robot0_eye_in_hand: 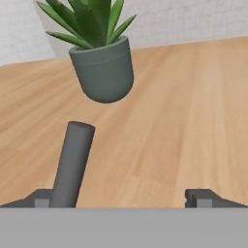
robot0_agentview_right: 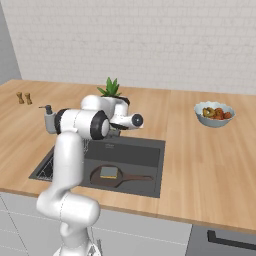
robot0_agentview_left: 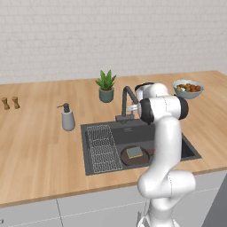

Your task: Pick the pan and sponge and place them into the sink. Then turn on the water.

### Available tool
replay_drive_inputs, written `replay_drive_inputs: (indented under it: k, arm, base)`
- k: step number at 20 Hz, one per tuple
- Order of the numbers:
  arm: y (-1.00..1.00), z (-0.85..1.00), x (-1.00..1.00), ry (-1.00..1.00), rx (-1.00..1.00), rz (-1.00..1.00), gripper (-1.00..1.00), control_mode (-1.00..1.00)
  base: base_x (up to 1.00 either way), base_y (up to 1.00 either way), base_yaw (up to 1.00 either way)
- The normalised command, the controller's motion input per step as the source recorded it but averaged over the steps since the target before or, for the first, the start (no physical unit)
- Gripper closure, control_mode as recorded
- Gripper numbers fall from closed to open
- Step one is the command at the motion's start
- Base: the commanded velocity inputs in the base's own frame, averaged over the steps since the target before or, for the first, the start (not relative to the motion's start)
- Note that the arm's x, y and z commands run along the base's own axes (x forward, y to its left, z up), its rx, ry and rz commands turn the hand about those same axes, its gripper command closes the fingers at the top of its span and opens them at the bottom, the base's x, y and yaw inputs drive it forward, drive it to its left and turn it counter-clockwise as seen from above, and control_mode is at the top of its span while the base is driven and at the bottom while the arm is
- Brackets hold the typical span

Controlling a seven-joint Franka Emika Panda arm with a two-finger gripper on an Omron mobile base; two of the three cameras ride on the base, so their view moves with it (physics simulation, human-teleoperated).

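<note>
The dark brown pan lies on the floor of the dark grey sink, its handle pointing right. The small sponge rests inside the pan, and both pan and sponge show again in the right base view. My gripper is open, its fingertips set wide apart. It is held at the dark gooseneck faucet behind the basin. A grey rod of the faucet rises just inside the left fingertip, not clamped. No water is running.
A potted plant stands on the wooden counter right behind the faucet. A grey soap dispenser is left of the sink, two small shakers sit far left, and a bowl of fruit sits at the right. A wire rack fills the sink's left part.
</note>
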Motion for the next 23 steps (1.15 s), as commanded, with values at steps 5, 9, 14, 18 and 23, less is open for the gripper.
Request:
replay_drive_inputs:
  k: [5,9,14,18,23]
  arm:
    - [-1.0,0.01,-0.25,0.0,0.0,0.0,-1.0,-1.0]
    - [-1.0,0.12,-0.46,-0.01,0.02,0.0,-1.0,-1.0]
    - [-0.98,0.37,-0.88,-0.12,0.0,0.01,-1.0,-1.0]
    - [-0.85,0.58,-1.0,-0.19,0.0,0.03,-1.0,-1.0]
    - [-0.81,0.68,-1.0,-0.18,0.0,0.02,-1.0,-1.0]
  base:
    - [0.0,0.0,0.0]
    - [0.0,0.0,0.0]
    - [0.0,0.0,0.0]
    - [0.0,0.0,0.0]
    - [0.0,0.0,0.0]
